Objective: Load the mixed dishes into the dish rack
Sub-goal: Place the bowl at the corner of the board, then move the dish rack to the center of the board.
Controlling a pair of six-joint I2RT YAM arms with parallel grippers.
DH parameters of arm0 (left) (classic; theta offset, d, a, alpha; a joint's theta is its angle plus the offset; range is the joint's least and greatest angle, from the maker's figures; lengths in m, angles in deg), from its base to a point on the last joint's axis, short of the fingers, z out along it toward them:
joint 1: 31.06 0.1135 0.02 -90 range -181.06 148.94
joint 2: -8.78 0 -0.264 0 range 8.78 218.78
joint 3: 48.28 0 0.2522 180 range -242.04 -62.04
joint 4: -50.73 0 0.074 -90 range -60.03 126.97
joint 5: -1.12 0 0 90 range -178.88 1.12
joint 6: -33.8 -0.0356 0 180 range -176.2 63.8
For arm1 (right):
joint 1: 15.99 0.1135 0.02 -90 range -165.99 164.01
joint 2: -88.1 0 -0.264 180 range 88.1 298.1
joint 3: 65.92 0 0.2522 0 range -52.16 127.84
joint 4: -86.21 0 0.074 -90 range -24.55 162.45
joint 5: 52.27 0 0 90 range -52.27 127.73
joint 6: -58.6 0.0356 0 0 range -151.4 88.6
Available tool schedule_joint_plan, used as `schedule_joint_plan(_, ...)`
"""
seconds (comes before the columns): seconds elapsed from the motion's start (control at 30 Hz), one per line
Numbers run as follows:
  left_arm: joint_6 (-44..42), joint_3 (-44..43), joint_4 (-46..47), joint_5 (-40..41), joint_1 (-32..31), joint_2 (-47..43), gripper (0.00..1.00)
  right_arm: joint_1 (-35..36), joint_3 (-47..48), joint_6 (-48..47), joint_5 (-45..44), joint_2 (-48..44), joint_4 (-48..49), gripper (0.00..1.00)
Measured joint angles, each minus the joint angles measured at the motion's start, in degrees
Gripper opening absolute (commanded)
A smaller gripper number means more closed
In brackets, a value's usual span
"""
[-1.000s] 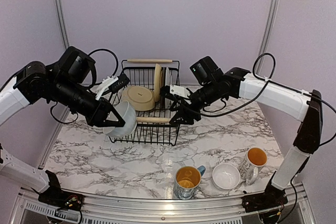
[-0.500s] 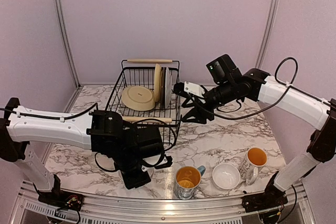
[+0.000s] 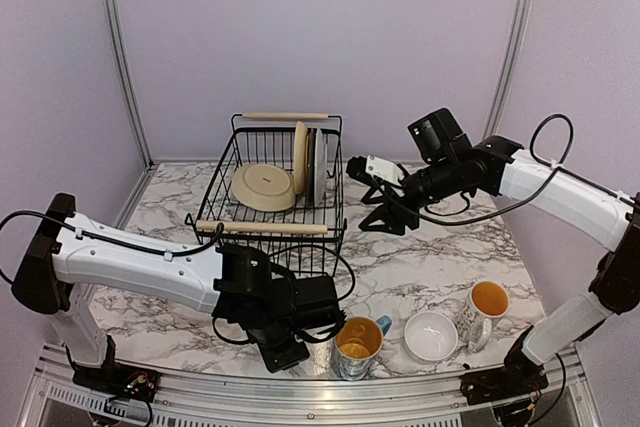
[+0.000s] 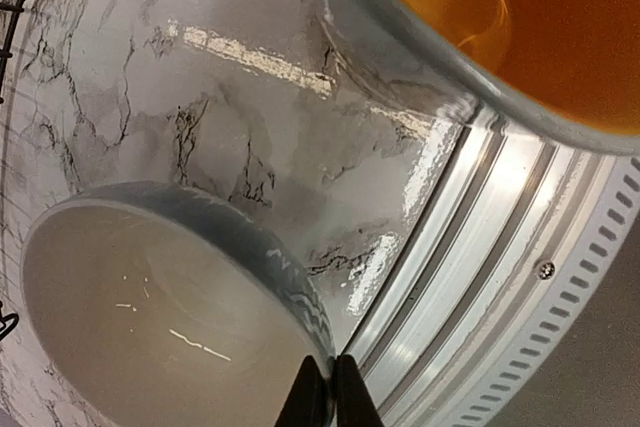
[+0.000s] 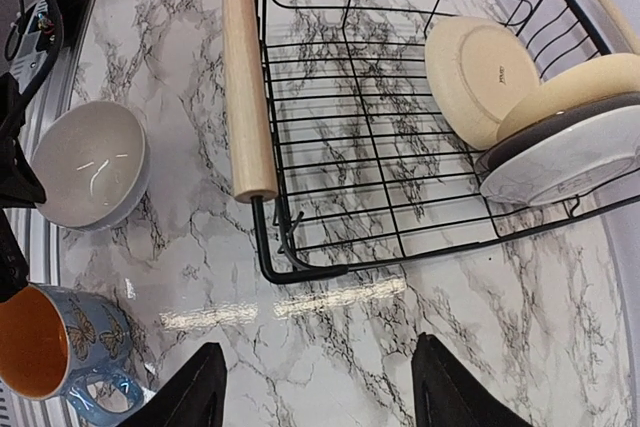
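On the marble table (image 3: 440, 247), the left claw (image 4: 322, 397), clenched on the rim of the white bowl (image 5: 90, 162), has brought it from the dish rack (image 3: 262, 228) down beside the blue mug (image 3: 358, 345), apparently undoing progress, while the right claw (image 5: 322, 372) hangs released.

The left arm (image 3: 130, 257) lies low across the near side, its left gripper (image 4: 326, 392) pinched tight. The right arm (image 3: 560, 192) reaches leftward, raised, with the right gripper (image 5: 320, 352) spread wide.

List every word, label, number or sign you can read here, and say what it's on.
None can be read.
Small dark stamp on the underside of the cream plate in the dish rack: too small to read.
Dark print on the white mug: blurred.
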Motion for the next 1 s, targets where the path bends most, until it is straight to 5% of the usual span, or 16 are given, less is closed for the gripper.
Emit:
schedule_joint_plan(0.13, 0.0, 0.2, 0.6, 0.6, 0.0, 1.4, 0.13, 0.0, -0.5, 0.1, 0.1, -0.3, 0.6, 0.61)
schedule_joint_plan(0.27, 0.1, 0.3, 1.2, 0.9, -0.1, 2.1, 0.33, -0.1, -1.2, 0.1, 0.1, -0.7, 1.0, 0.61)
schedule_joint_plan(0.43, 0.1, -0.6, 0.5, 1.3, -0.1, 2.5, 0.36, -0.2, -2.1, 0.1, 0.1, -1.6, 1.2, 0.61)
schedule_joint_plan(0.67, -0.3, -15.5, -2.2, 1.1, 1.5, -2.1, 0.49, -0.5, -2.5, 0.1, 0.1, -3.3, 1.3, 0.61)
schedule_joint_plan(0.83, 2.7, -21.6, 0.9, 4.7, 11.4, -12.5, 0.56, -1.0, -3.1, 0.2, 0.0, -3.7, 1.4, 0.61)
schedule_joint_plan(1.0, 12.4, -15.4, 9.7, 13.4, 26.0, -20.6, 0.60, -2.5, -3.7, 1.3, 0.1, -3.7, 1.4, 0.61)
